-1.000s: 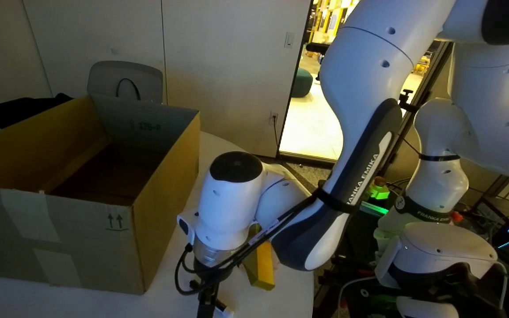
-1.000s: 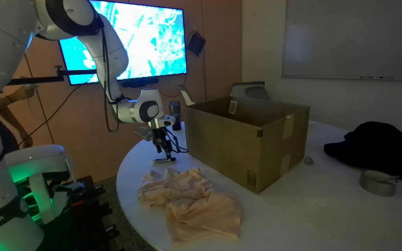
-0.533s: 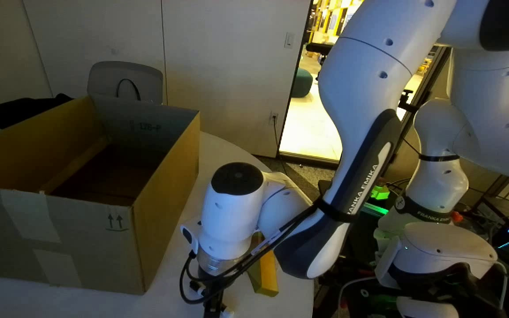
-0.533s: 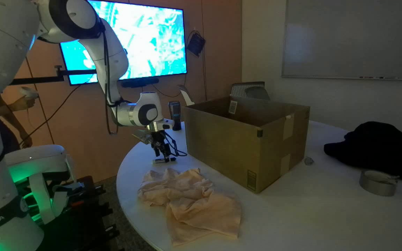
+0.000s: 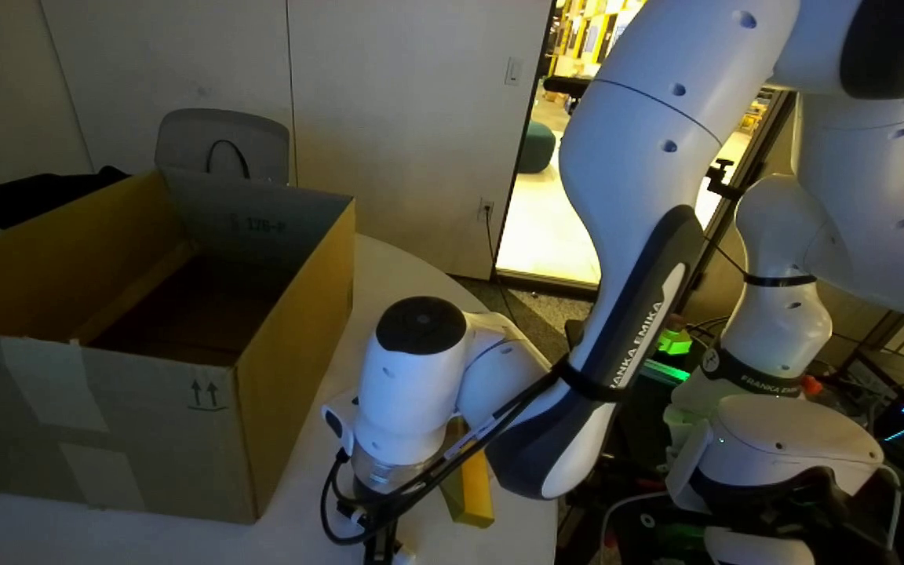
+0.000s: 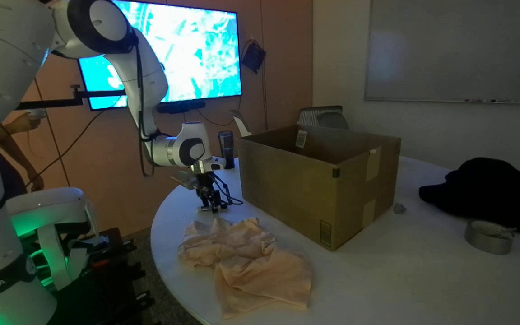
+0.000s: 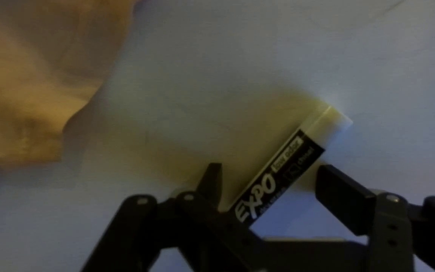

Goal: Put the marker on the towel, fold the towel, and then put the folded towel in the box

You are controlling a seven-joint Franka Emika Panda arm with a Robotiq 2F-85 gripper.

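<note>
The marker is white with a black EXPO label (image 7: 278,173) and lies slanted on the table in the wrist view. My gripper (image 7: 268,170) is open, low over it, with one finger on each side. The marker's lower end is hidden behind the left finger; a gap shows to the right finger. In an exterior view the gripper (image 6: 212,205) covers most of the marker (image 6: 203,209). The peach towel (image 6: 251,262) lies crumpled beside it, also at the wrist view's upper left (image 7: 32,83). The open cardboard box (image 6: 287,194) stands close by; its inside shows bare in an exterior view (image 5: 107,424).
A dark tumbler (image 6: 226,151) stands behind the gripper near the box. A tape roll (image 6: 489,239), a black cloth (image 6: 490,192) and a small crumpled piece (image 6: 399,208) lie beyond the box. A yellow block-shaped part (image 5: 472,494) sits beside the wrist.
My gripper has come down to the marker on the table, with the arm lowering. The marker, towel and box have not visibly moved.
</note>
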